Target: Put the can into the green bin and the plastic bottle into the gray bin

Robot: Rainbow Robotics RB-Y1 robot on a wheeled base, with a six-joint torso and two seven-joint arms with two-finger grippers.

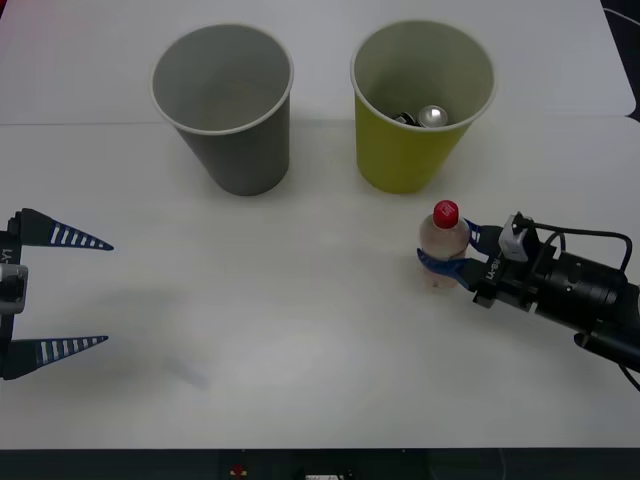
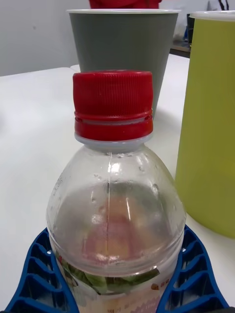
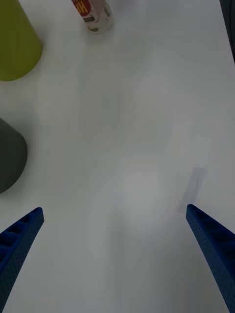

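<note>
Your right gripper [image 1: 447,251] is clamped around the upright plastic bottle [image 1: 444,243] on the white table [image 1: 300,330], just in front of the green bin [image 1: 420,105]. The can [image 1: 434,116] lies inside that bin, with the gray bin [image 1: 226,105] beside it. Your left gripper [image 1: 70,292] sits spread wide at the table's left edge, well apart from everything.

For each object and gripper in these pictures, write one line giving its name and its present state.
can: inside the green bin, silver top showing.
green bin: upright, holds the can.
gray bin: upright, nothing seen inside.
plastic bottle: upright on the table, red cap on, between the right gripper's fingers.
right gripper: shut on the plastic bottle.
left gripper: open, above the table, holding nothing.
</note>
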